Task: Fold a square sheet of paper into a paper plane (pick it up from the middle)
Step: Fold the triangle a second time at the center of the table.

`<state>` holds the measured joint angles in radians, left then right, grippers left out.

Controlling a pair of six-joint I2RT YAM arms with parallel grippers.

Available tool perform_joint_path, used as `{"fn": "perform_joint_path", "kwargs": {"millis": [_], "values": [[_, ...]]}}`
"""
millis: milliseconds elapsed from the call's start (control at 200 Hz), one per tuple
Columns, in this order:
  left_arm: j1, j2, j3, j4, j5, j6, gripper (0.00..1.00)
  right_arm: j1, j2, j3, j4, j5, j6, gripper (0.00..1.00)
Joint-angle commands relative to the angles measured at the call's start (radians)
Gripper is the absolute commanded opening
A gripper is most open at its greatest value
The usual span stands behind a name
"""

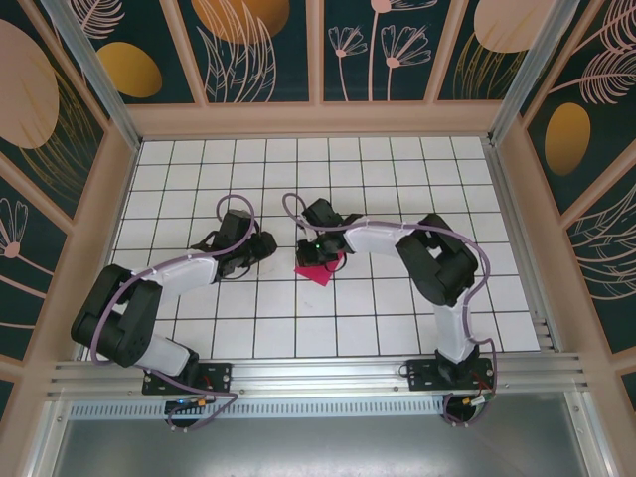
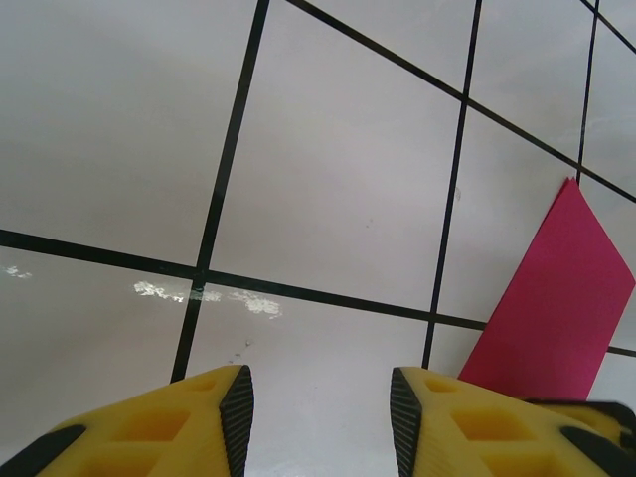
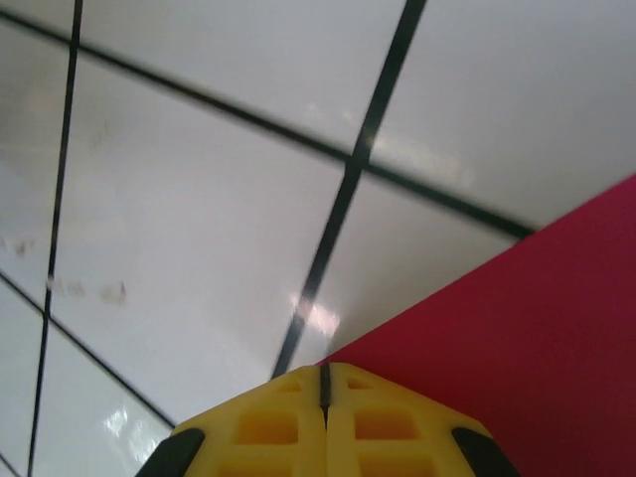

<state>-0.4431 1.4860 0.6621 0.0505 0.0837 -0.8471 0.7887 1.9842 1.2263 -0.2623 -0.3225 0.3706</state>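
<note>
Paper (image 3: 537, 348) lies beside, perhaps touching, closed right gripper (image 3: 324, 383); left gripper (image 2: 320, 397) gapes apart.

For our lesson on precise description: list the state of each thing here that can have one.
left pincer: open, nothing between its fingers.
pink paper: lying flat on the tiled table.
right pincer: shut, its tip over the edge of the pink paper.

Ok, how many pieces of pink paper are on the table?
1. The magenta-pink paper lies mid-table on the white tiles, by the shut jaws of the right gripper, right of the left gripper. The right arm hides part of it.
</note>
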Motion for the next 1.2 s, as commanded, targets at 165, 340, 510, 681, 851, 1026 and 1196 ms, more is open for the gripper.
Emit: {"fn": "perform_joint_path", "kwargs": {"millis": [165, 340, 510, 681, 851, 1026, 1196], "values": [[0.007, 0.033, 0.022, 0.029, 0.126, -0.032, 0.45, -0.074, -0.188, -0.106, -0.021, 0.076, 0.078, 0.21], [-0.008, 0.043, 0.02, 0.069, 0.209, -0.085, 0.5, -0.143, -0.243, -0.186, 0.046, 0.157, 0.236, 0.33], [-0.073, 0.086, 0.057, 0.054, 0.225, -0.148, 0.53, -0.196, -0.212, -0.185, 0.037, 0.127, 0.254, 0.33], [-0.133, 0.131, 0.122, 0.009, 0.222, -0.153, 0.54, -0.235, -0.155, -0.137, 0.023, 0.087, 0.229, 0.31], [-0.151, 0.127, 0.177, -0.113, 0.208, -0.113, 0.56, -0.236, -0.096, -0.097, -0.008, 0.07, 0.187, 0.28], [-0.169, 0.128, 0.182, -0.129, 0.22, -0.124, 0.58, -0.236, -0.04, -0.076, -0.005, 0.052, 0.15, 0.28], [-0.185, 0.147, 0.179, -0.115, 0.239, -0.143, 0.59, -0.235, -0.015, -0.076, -0.007, 0.056, 0.135, 0.29]]}}
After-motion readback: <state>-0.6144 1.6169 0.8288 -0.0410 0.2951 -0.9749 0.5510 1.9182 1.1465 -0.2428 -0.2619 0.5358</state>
